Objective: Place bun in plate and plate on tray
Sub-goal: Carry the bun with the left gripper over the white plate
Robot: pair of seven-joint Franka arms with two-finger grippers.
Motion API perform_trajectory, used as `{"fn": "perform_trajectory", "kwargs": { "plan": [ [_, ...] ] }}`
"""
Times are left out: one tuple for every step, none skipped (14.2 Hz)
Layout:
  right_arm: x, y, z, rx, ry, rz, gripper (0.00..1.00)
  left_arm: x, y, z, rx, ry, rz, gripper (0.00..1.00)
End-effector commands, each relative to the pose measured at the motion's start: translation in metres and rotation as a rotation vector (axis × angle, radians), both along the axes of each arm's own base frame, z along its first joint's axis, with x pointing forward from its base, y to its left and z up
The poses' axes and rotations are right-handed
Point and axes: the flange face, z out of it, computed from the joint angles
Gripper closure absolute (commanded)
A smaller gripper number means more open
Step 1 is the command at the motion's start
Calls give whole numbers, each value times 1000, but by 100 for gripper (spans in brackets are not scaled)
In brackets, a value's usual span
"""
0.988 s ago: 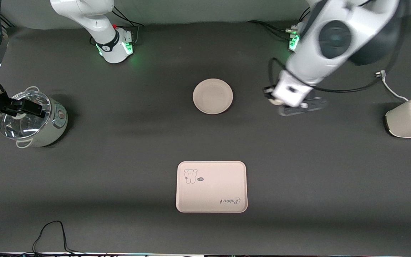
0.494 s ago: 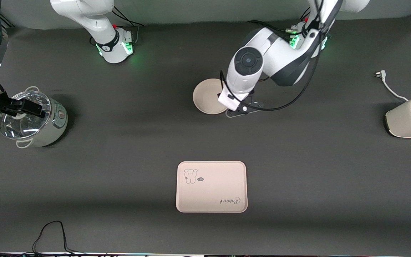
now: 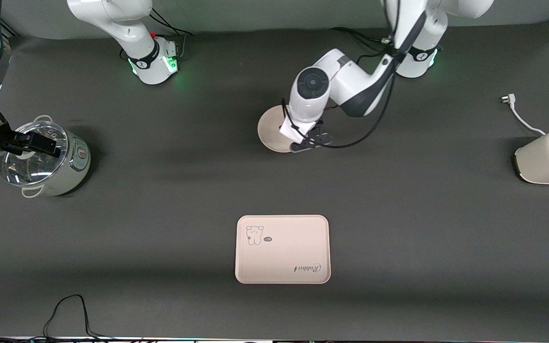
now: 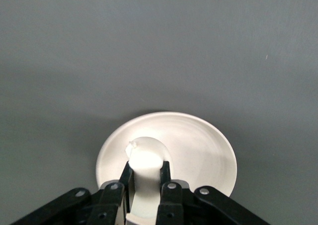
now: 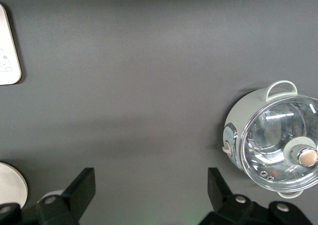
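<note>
My left gripper [image 4: 146, 168] is shut on the bun [image 4: 145, 156], a small cream-white lump held between its fingers. It hangs over the round cream plate [image 4: 198, 145], above the part nearest the left arm's end of the table. In the front view the left gripper [image 3: 291, 137] covers that side of the plate [image 3: 269, 128], and the bun is hidden under the hand. The tray [image 3: 282, 249] with the "Rabbit" script lies nearer the front camera than the plate. My right gripper [image 5: 150, 185] is open and empty, waiting over the pot [image 3: 45, 159].
A glass-lidded pot [image 5: 278, 140] stands at the right arm's end of the table. A white toaster [image 3: 548, 157] and its loose plug and cord [image 3: 517, 112] lie at the left arm's end. A black cable [image 3: 69, 309] lies by the table's front edge.
My left arm has swung in from the left arm's end of the table and come over the plate with the bun. The right arm has not moved.
</note>
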Motion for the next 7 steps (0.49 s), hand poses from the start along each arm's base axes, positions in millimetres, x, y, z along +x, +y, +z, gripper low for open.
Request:
{"fn": "perform_trajectory", "kwargs": {
  "plan": [
    [-3, -1, 3, -5, 0, 19, 0, -16, -9, -34, -5, -18, 19, 76],
    [-4, 0, 3, -5, 2, 21, 0, -18, -10, -41, -6, -16, 20, 75],
    [-4, -1, 3, -5, 2, 19, 0, -18, -11, -45, -8, -17, 22, 75],
    [-3, 0, 3, -5, 0, 21, 0, -20, -12, -49, -5, -13, 19, 70],
    [-4, 0, 3, -5, 2, 21, 0, -22, -13, -50, -4, -11, 16, 56],
    [-4, -1, 3, -5, 2, 19, 0, -19, -11, -49, -3, -12, 23, 18],
    [-4, 0, 3, -5, 2, 21, 0, -19, -10, -47, 3, -8, 38, 0]
  ]
}}
